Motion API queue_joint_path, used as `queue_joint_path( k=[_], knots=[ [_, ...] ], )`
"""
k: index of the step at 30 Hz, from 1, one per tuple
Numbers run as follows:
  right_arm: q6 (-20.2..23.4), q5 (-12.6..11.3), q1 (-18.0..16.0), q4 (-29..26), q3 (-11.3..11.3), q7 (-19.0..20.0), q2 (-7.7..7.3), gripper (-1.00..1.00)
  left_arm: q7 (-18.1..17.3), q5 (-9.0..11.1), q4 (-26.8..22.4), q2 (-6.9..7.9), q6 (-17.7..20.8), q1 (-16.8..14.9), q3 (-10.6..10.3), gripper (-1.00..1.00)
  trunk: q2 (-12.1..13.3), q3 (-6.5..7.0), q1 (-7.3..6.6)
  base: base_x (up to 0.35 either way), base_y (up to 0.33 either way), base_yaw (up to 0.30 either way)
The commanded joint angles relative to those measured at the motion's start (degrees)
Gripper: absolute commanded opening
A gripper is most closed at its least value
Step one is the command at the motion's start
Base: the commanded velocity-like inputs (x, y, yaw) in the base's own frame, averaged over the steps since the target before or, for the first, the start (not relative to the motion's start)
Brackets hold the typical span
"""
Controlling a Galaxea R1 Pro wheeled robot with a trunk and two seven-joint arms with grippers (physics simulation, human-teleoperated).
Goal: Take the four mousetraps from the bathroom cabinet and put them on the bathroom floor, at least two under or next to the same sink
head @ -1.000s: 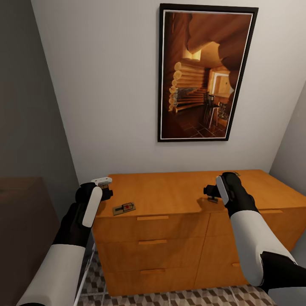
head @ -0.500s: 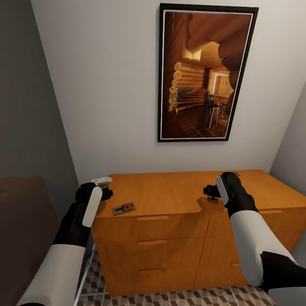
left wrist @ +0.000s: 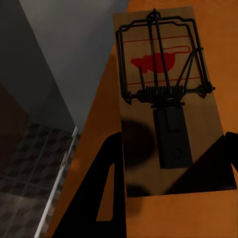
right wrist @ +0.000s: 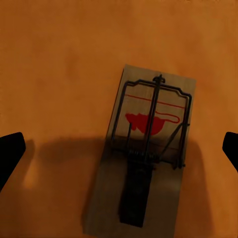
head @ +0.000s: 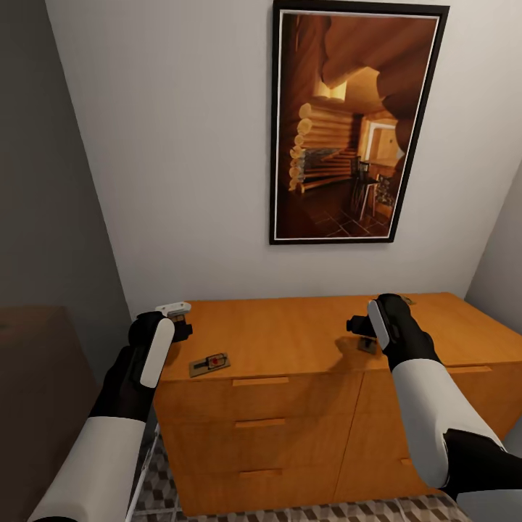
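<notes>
— Where do the mousetraps lie?

— On the flat top of the cabinet (head: 290, 341). In the head view one mousetrap (head: 209, 363) sits near the front edge, toward the left end, just beside the left gripper (head: 176, 319). A second mousetrap (head: 367, 345) lies under the right gripper (head: 357, 326), partly hidden by it.

— And relative to the fingers?

— In the left wrist view a mousetrap (left wrist: 165, 94) is held above the orange wood, its near end between the two dark fingers (left wrist: 106, 193); the fingers grip its sides. In the right wrist view the other mousetrap (right wrist: 144, 148) lies centred between the fingers (right wrist: 10, 153), which stand wide apart at the picture's edges, well clear of it.

— So only one is held?

— The right fingers are spread and hold nothing. The left ones are closed on the sides of a mousetrap and hold it.

— What else shows?

— A framed picture (head: 348, 123) on the wall above, and the cube-patterned bathroom floor (head: 156, 486) below.
</notes>
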Motion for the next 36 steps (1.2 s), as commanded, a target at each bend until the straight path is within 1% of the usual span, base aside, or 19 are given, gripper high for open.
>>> queue_joint_path(
  k=[1,10,21,36],
  knots=[
    [0.2,-0.1,0.0,-0.1,0.0,-0.1,0.00,1.00,0.5,0.5,0.0,-0.05,0.1,0.0,0.1,-1.00,0.0,-0.07,0.00,0.011,0.000,0.000],
    [0.2,-0.1,0.0,0.0,0.0,-0.1,-0.03,1.00,0.5,0.6,0.0,-0.06,0.1,0.0,0.1,-1.00,0.0,-0.07,0.00,0.003,0.000,0.000],
    [0.2,-0.1,0.0,-0.1,0.0,-0.1,-0.10,1.00,0.5,0.5,0.0,-0.07,0.2,0.0,0.1,-1.00,0.0,-0.07,0.00,-0.090,0.000,0.000],
    [0.2,-0.1,0.0,0.0,0.0,-0.1,-0.07,1.00,0.5,0.6,0.0,-0.15,0.2,0.0,0.1,-1.00,0.0,-0.07,0.00,-0.006,0.000,0.000]
  ],
)
